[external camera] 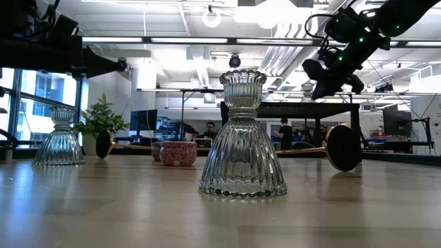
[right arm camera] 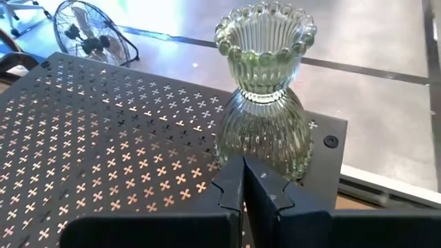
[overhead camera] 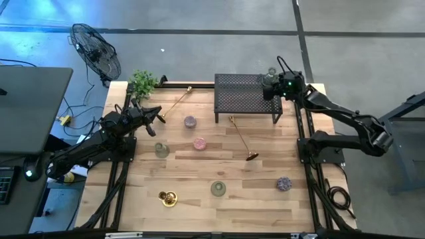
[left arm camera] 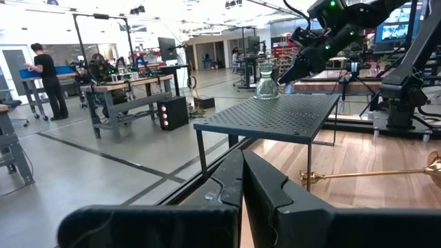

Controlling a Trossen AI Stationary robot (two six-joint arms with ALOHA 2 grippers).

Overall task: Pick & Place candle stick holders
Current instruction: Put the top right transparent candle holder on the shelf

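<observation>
Closest to the table-level camera stands a clear ribbed glass candle holder [external camera: 242, 138], upright on the wooden table [overhead camera: 199, 199], bell-shaped with a beaded rim; from above it is the grey-green one [overhead camera: 218, 189] near the front edge. A second clear glass holder [external camera: 60, 138] stands upright at the left side of the table, near the left gripper [overhead camera: 159, 119], whose fingers are pressed together and hold nothing; that arm hangs over the left part of the table just in front of the small potted plant [overhead camera: 142, 82]. The right gripper [overhead camera: 269, 81], jaws likewise closed and empty, hovers over the right rear corner of the black perforated metal rack [overhead camera: 247, 93], just beside a third ribbed glass holder [right arm camera: 265, 96] that stands upright on the rack top near that corner; the closed fingertips [right arm camera: 242, 180] sit right in front of its base, and contact cannot be made out. Two tall brass candlesticks lie on their sides: one [overhead camera: 174, 103] between the plant and the rack, the other [overhead camera: 242, 139] in front of the rack, its round foot toward the table's front. A pink and a purple cup holder [overhead camera: 190, 122] [overhead camera: 199, 143] sit mid-table, a purple one [overhead camera: 284, 184] stands near the right front, and a short shiny gold holder [overhead camera: 167, 197] sits at the left front. A black floor fan [overhead camera: 96, 52] stands beyond the table's left rear corner.
</observation>
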